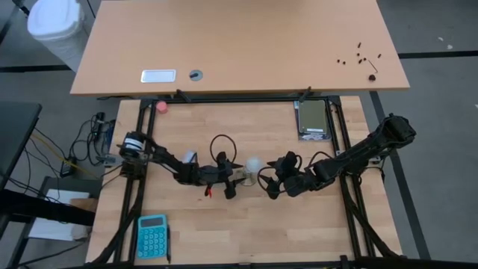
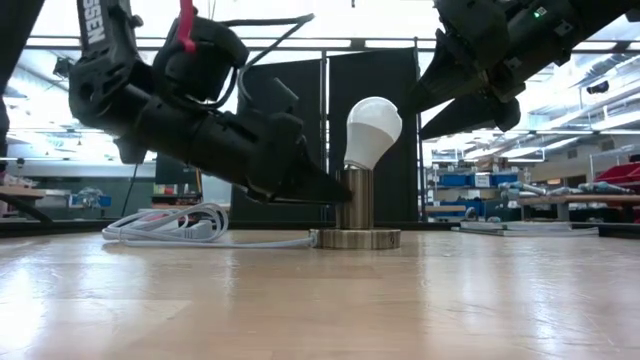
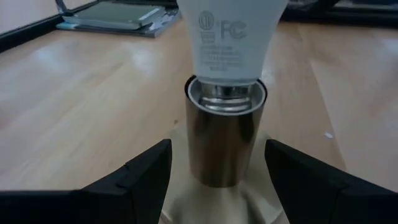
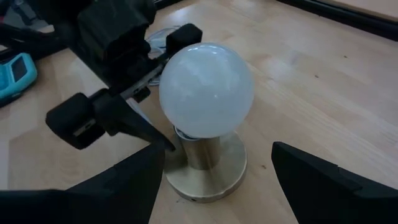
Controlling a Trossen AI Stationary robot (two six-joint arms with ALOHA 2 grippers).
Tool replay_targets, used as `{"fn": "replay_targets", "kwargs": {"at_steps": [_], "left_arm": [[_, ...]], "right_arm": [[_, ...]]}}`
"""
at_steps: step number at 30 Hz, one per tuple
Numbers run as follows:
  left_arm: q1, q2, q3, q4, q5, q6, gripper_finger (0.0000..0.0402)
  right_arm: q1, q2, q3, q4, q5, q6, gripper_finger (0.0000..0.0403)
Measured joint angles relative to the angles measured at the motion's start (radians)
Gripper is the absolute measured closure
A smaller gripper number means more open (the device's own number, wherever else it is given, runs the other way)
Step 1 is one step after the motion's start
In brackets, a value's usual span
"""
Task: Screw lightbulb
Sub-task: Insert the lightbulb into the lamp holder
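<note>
The lightbulb (image 2: 372,130) is sitting tilted in the metal socket (image 2: 353,198), its grey screw base partly down inside the socket's cylindrical sleeve (in the left wrist view the threads are showing just at the sleeve's mouth). The socket's round base disc (image 4: 205,171) is resting flat on the wooden surface (image 1: 246,232), near the middle of it, with a white cord (image 2: 190,228) lying coiled on the surface beside it.

The left gripper (image 3: 217,174) is reaching in low at socket height; its fingers (image 3: 140,177) are standing open, one on each side of the sleeve, with a visible gap on both sides, holding nothing. The right gripper (image 4: 217,180) is hovering just beside the globe of the bulb, above the surface; its fingers (image 4: 323,186) are likewise spread wide, apart from the glass and gripping nothing.

Elsewhere on the surface, a teal calculator (image 1: 152,236) is lying near the front edge on the left arm's side, and a small pink ball (image 1: 161,107) is resting at the far edge.
</note>
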Motion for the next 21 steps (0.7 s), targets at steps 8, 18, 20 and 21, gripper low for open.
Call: {"fn": "replay_targets", "kwargs": {"at_steps": [8, 18, 20, 21], "left_arm": [[0.000, 0.087, 0.011, 0.149, -0.001, 0.038, 0.0137], [0.000, 0.186, 0.142, 0.164, -0.012, 0.122, 0.0137], [0.000, 0.189, 0.145, 0.162, -0.013, 0.133, 0.0137], [0.000, 0.189, 0.146, 0.163, -0.017, 0.133, 0.0137]], "right_arm": [[0.000, 0.000, 0.000, -0.001, 0.000, 0.000, 0.0094], [0.001, 0.000, 0.000, 0.002, 0.001, 0.000, 0.0094], [0.002, 0.000, 0.000, 0.001, 0.001, 0.000, 0.0094], [0.002, 0.000, 0.000, -0.001, 0.001, 0.000, 0.0094]]}}
